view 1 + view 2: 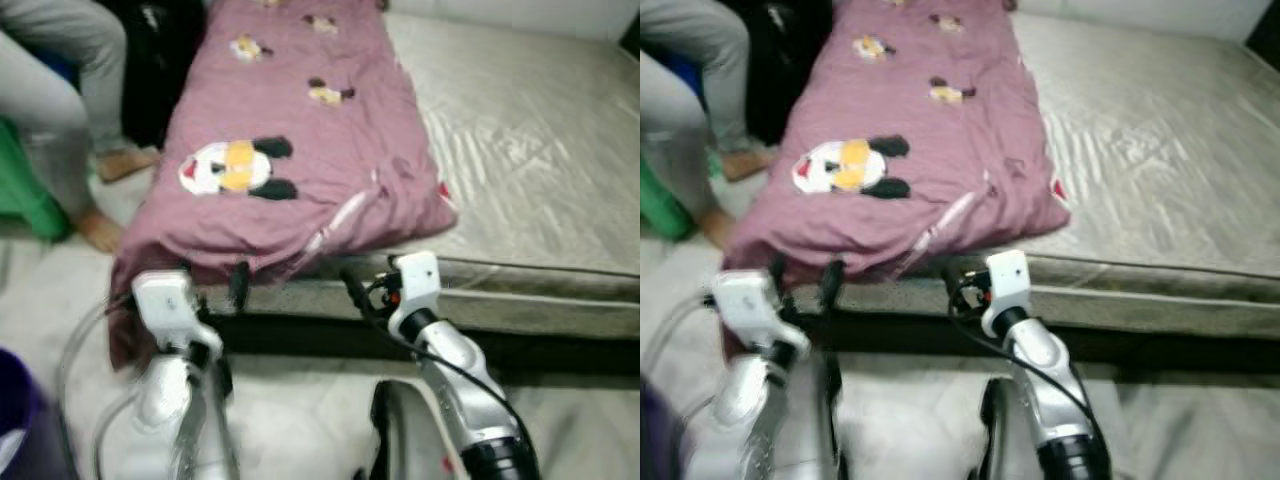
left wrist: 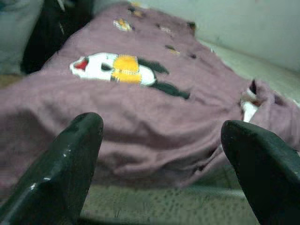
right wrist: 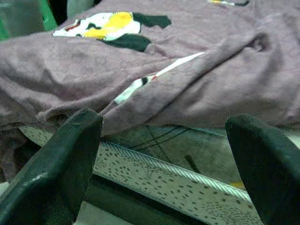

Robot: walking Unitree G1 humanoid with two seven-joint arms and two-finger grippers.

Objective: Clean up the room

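Presently catalogued: mauve blanket point(image 1: 290, 140) lay rumpled across the mattress point(image 1: 520, 150), its hem overhanging the 6 o'clock edge, with left gripper point(image 1: 210, 280) and right gripper point(image 1: 368, 282) both spread wide just short of it—risk judged: fingers snagging mattress piping, or dragging cloth floorward.

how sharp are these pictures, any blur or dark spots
Both eye views are soft with motion blur, worst on the left gripper; the pink blanket stays readable. Both wrist views show the black fingers out of focus, the blanket clearer. Under the mattress edge is deep shadow.
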